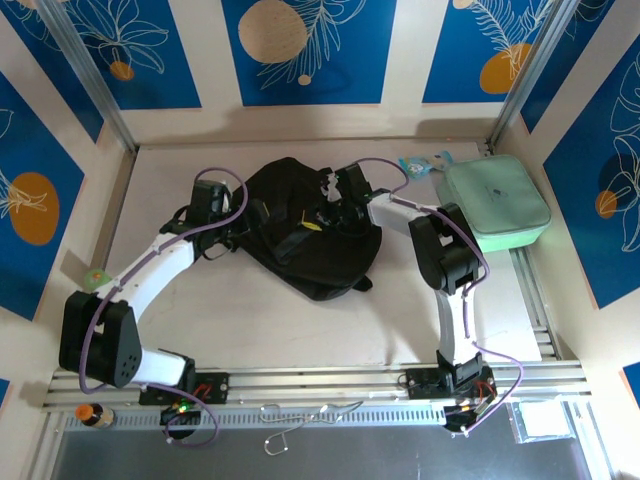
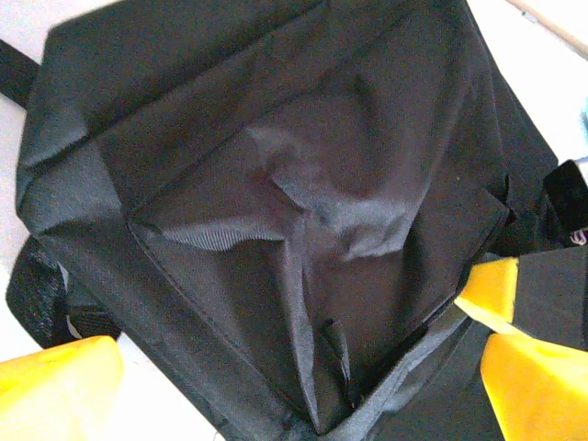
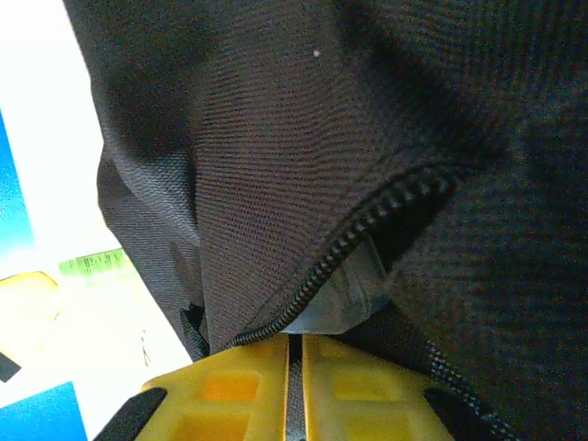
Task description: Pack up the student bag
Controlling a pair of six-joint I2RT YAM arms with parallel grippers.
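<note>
Top external first: where is the backpack (image 1: 300,255)?

— Flat in the middle of the table (image 1: 300,340), between the two arms, dark and crumpled. A green case (image 1: 495,203) lies apart from it, toward the far right corner.

And the left gripper (image 1: 248,215)?

— It sits at the backpack's left edge. In the left wrist view its yellow fingers (image 2: 55,390) stand wide, one at each lower corner, holding nothing. The black cloth spreads under the gap between them, creased, with a seam running down the middle. Whether the tips touch the cloth I cannot tell.

The right gripper (image 1: 330,215)?

— Over the backpack's upper right part, where the straps bunch. In the right wrist view its fingers (image 3: 367,386) are drawn nearly together, with just a thin slit between them. The zip (image 3: 367,220) curves down across the cloth and ends right at the tips, and the edge of the cloth looks nipped there.

Is the zip open?

— Its teeth run along a loose edge, and a pale grey patch (image 3: 344,294) shows beneath it. How far it is undone I cannot tell.
</note>
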